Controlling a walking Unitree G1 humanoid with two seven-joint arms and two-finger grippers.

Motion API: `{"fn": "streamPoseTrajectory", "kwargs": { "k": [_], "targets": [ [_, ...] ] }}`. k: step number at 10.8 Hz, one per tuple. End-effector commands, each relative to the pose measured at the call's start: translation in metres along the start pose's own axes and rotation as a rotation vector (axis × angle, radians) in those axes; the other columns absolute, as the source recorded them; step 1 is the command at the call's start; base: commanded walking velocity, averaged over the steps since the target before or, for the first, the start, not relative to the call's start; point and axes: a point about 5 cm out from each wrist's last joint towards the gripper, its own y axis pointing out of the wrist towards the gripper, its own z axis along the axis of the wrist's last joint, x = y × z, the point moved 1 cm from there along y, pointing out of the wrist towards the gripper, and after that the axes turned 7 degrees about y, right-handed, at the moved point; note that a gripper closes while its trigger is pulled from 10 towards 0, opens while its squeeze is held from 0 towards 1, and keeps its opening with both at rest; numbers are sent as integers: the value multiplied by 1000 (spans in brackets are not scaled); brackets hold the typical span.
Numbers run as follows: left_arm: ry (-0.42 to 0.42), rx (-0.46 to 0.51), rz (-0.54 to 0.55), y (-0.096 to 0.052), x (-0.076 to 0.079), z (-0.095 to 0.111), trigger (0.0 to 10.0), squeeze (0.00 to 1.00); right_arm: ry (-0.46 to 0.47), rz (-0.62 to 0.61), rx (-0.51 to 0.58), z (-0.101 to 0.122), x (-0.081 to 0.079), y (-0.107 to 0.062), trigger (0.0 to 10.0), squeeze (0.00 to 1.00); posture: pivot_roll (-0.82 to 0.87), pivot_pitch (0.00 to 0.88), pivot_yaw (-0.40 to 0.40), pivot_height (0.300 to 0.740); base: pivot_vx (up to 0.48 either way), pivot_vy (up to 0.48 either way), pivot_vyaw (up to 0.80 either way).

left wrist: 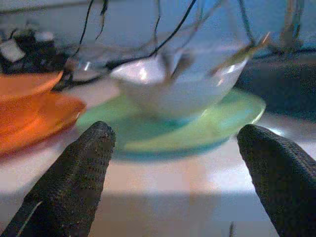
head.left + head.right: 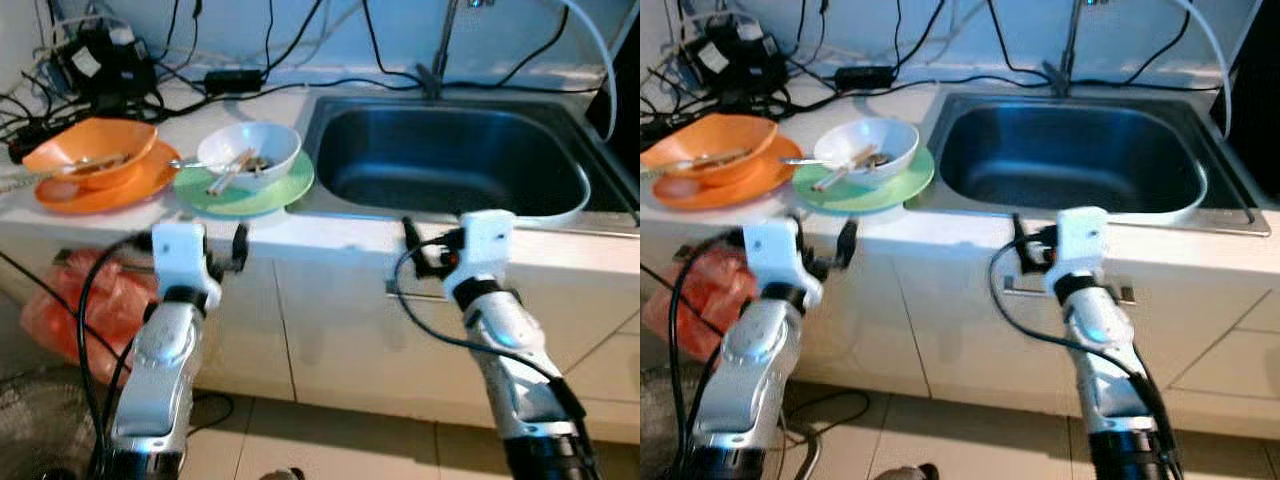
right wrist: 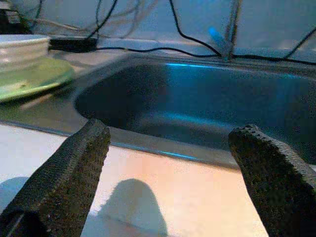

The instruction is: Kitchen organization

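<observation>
A white bowl (image 2: 250,150) with chopsticks and a spoon in it sits on a green plate (image 2: 245,190) near the counter's front edge. To its left an orange bowl (image 2: 92,152) rests on an orange plate (image 2: 100,190). My left gripper (image 1: 177,163) is open, just in front of the counter edge and facing the green plate (image 1: 173,128) and white bowl (image 1: 177,89). My right gripper (image 3: 173,168) is open too, held at the counter edge in front of the steel sink (image 3: 197,103).
The sink (image 2: 450,160) with its tap (image 2: 440,45) takes up the right of the counter. Black cables and a power adapter (image 2: 100,55) lie at the back left. A red plastic bag (image 2: 95,300) hangs below the counter. White cabinet doors (image 2: 330,340) are in front.
</observation>
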Motion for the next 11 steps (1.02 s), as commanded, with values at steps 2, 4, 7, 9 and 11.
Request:
{"fn": "streamPoseTrajectory", "kwargs": {
  "k": [2,4,7,9,11],
  "targets": [
    [-8,-9,-5,1,1,1,10000,0,-24,-12,-16,-3,-3,1,10000,0,44,23,54,740,0,0,0],
    [-10,-17,-4,0,0,0,10000,0,-61,-17,-19,-6,-2,0,10000,0,45,24,57,740,0,0,0],
    [-10,-32,0,0,0,-2,10000,0,-29,63,-47,-9,-13,0,10000,0,45,26,57,740,0,-394,0],
    [-11,-39,4,0,-1,-3,10000,0,0,47,-48,-11,-11,-3,10000,0,45,27,58,740,0,-416,0],
    [-10,-41,3,0,-1,-3,10000,0,-30,52,-44,-11,-11,-3,10000,0,43,28,63,740,0,0,0]
  ]
}}
